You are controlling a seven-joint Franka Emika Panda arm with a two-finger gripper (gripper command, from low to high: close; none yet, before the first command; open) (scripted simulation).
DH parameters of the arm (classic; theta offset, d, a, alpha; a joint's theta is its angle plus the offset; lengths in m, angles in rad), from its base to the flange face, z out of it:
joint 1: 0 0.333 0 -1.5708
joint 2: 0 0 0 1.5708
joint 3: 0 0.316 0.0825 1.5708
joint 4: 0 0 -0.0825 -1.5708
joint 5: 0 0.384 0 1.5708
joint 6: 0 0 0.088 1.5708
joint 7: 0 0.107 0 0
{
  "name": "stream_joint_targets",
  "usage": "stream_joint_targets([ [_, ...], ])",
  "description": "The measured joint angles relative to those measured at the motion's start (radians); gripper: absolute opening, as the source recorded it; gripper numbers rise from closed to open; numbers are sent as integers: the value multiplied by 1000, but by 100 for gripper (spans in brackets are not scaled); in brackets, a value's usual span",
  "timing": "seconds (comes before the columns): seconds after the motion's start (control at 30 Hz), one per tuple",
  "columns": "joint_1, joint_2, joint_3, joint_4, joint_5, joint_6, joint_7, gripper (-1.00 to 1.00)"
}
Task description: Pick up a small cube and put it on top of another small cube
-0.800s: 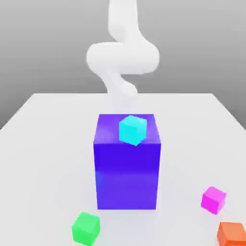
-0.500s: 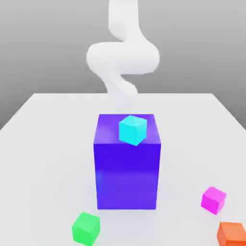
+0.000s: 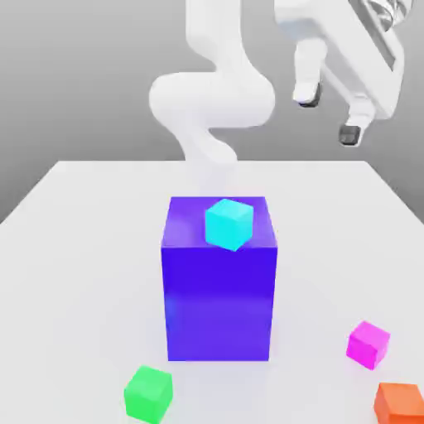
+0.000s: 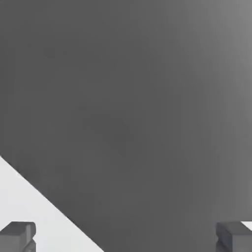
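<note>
Your gripper (image 3: 329, 113) hangs released and empty, high above the table (image 3: 83, 215); pink cube (image 3: 368, 344) and green cube (image 3: 149, 393) lie far below it.

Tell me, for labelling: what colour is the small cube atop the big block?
Cyan, clearest in the exterior view.

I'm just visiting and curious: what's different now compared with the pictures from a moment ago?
The pincer has come into the exterior view at the upper right, open and empty, high above the table. It has taken hold of nothing. The magenta cube, green cube, cyan cube on the big blue block, and orange cube all stayed where they were.
</note>
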Motion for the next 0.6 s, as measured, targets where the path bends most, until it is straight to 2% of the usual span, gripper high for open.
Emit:
stream_joint_targets([
  [0.3, 13, 192, 20, -25, -91, 30, -153, 0],
  [0.6, 28, 356, 30, -56, -117, 84, -351, 0],
])
